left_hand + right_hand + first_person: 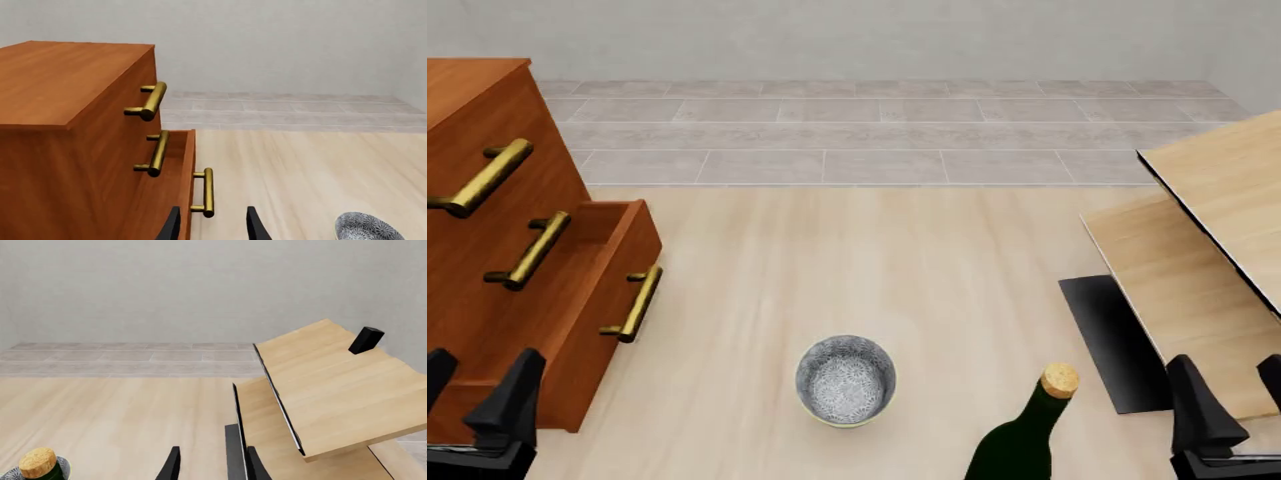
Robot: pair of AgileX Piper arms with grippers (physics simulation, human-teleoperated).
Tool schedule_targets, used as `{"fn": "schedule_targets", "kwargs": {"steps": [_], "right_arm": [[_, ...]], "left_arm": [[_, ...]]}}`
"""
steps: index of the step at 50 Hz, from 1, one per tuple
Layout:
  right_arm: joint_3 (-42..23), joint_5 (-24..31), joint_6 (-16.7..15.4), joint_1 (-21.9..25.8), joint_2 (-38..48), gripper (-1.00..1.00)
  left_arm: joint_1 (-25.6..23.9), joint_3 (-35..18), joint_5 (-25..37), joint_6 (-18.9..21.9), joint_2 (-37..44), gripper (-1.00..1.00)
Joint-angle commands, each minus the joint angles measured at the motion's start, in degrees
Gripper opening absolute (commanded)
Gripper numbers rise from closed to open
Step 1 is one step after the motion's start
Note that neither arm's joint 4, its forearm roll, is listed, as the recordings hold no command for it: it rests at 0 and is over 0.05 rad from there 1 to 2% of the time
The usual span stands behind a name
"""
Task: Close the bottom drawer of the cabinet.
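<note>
The reddish-brown wooden bottom drawer (607, 290), brass bar handle (634, 303) upright, juts out just ahead of the left gripper (481, 400), its jaws open, the right gripper (1228, 405) well apart, jaws likewise open.

I find no text, label, brand, number or sign that I can read in any of my views. The cabinet (481, 250) shows only plain wood and brass handles, and the front of the bottom drawer (607, 320) carries no marking. The dark green bottle (1021, 440) has a bare cork and no label facing my front camera. The small bowl (845, 380) has a speckled pattern inside, but no letters. The pale wood panels (333, 385) and the small black block (365, 339) resting on 1 of them are unmarked too.
</note>
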Motion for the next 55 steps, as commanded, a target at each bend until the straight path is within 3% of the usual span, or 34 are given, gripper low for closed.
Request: {"fn": "schedule_targets", "kwargs": {"steps": [1,20,33,37,55], "right_arm": [[-0.33,0.19,-0.50,-0.03,0.34,1.00],[-0.26,0.34,-0.97,0.82,-0.01,1.00],[-0.22,0.33,-1.46,1.52,0.01,1.00],[-0.18,0.27,-1.73,1.70,0.04,1.00],[-0.19,0.32,-1.53,2.18,0.40,1.00]], "left_arm": [[0.59,3.02,-4.06,1.84,-2.04,1.00],[0.33,3.16,-5.63,0.13,-0.14,1.00],[-4.27,3.17,-19.96,-5.91,20.01,1.00],[-6.33,3.17,-26.63,-5.38,28.53,1.00],[-15.30,3.17,-46.13,-8.35,52.72,1.00]]}}
